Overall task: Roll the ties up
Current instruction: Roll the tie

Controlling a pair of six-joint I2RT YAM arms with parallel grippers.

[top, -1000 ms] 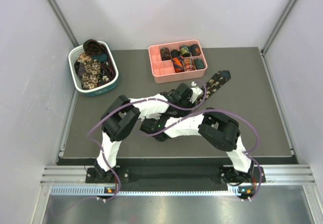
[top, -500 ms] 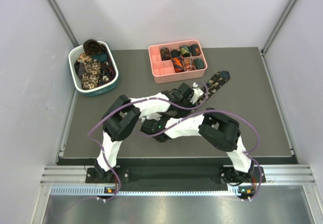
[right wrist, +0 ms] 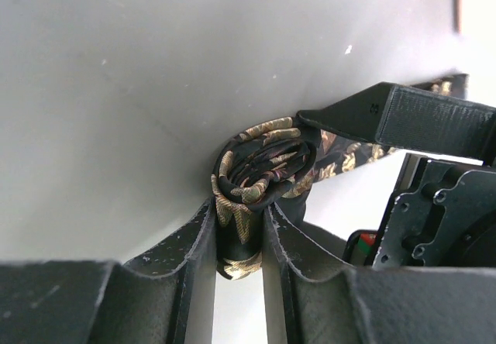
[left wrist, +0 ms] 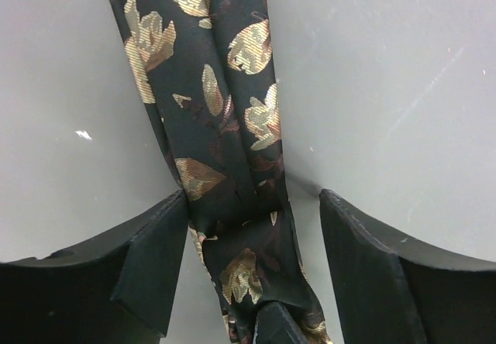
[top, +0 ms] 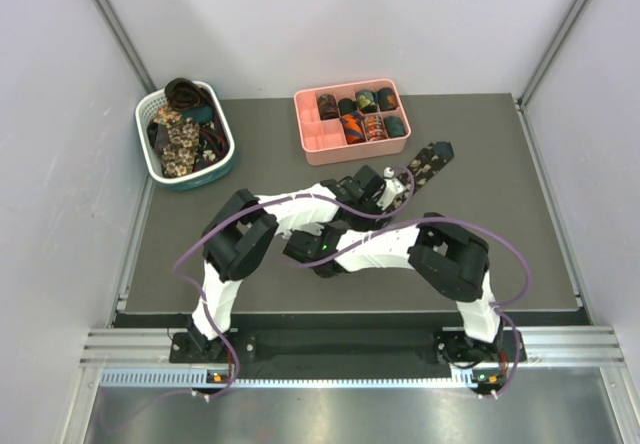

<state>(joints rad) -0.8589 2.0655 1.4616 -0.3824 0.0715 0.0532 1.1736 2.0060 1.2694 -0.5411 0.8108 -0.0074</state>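
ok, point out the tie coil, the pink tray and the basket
tie coil (right wrist: 262,167), right wrist view, centre of the rolled end.
pink tray (top: 319,142), top external view, bare near-left compartment.
basket (top: 142,129), top external view, white left rim.

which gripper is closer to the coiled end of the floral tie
Right. The right gripper is shut on the coil; the left gripper sits open astride the unrolled strip just beyond it.

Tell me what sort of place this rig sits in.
Probably an enclosed lab test cell: plain white panel walls on aluminium posts, a dark grey tabletop fronted by an aluminium rail, and staged props, a pink divided plastic tray and white-and-teal slotted basket holding fabric neckties.
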